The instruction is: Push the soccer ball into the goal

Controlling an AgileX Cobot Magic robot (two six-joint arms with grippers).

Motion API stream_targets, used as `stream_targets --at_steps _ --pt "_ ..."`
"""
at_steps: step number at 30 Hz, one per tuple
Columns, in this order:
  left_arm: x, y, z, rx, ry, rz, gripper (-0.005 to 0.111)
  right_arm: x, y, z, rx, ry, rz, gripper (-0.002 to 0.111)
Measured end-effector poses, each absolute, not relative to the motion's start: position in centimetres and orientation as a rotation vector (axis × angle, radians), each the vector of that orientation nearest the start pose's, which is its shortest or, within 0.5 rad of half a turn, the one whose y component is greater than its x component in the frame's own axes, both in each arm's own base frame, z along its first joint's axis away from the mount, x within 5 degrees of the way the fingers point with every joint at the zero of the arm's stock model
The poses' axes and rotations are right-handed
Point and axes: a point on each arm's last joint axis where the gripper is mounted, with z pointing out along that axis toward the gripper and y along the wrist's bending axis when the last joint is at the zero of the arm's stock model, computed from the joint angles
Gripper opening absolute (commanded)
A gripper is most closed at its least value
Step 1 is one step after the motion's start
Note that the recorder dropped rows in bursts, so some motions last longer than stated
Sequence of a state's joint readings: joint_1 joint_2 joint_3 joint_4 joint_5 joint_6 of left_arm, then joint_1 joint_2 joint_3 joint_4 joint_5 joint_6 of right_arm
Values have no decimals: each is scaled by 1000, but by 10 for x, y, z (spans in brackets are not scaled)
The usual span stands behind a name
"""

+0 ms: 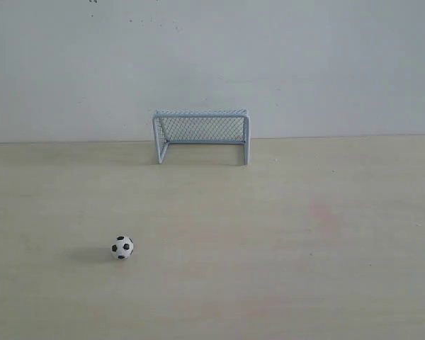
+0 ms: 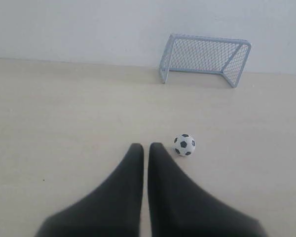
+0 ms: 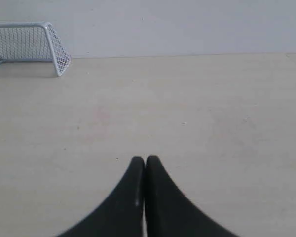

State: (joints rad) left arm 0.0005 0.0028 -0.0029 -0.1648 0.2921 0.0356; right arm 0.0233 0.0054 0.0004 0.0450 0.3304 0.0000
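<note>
The soccer ball (image 1: pixel 122 247), tiny and white with black patches, rests on the pale wooden table at the front left. The goal (image 1: pixel 201 135), a pale blue-white frame with mesh netting, stands upright at the back centre against the wall, its mouth facing the front. In the left wrist view the ball (image 2: pixel 184 144) lies just beyond and to one side of my left gripper (image 2: pixel 146 147), whose black fingers are shut with only a thin slit between them; the goal (image 2: pixel 204 59) stands farther off. My right gripper (image 3: pixel 145 159) is shut and empty, with the goal (image 3: pixel 25 45) far off. Neither gripper shows in the exterior view.
A plain white wall (image 1: pixel 212 57) rises right behind the goal. The bare table (image 1: pixel 304 234) stretches wide on both sides of the ball.
</note>
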Motion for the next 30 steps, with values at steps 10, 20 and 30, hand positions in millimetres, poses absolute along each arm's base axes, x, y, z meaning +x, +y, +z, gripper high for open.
stream_targets --at_steps 10,20,30 --pt "55 -4 188 -75 1770 -130 4 54 3 183 7 1820 60 0" --pt "45 6 249 -121 1059 -65 4 54 3 183 7 1820 60 0" --pt "32 0 391 -19 1098 -23 4 54 3 183 7 1820 60 0"
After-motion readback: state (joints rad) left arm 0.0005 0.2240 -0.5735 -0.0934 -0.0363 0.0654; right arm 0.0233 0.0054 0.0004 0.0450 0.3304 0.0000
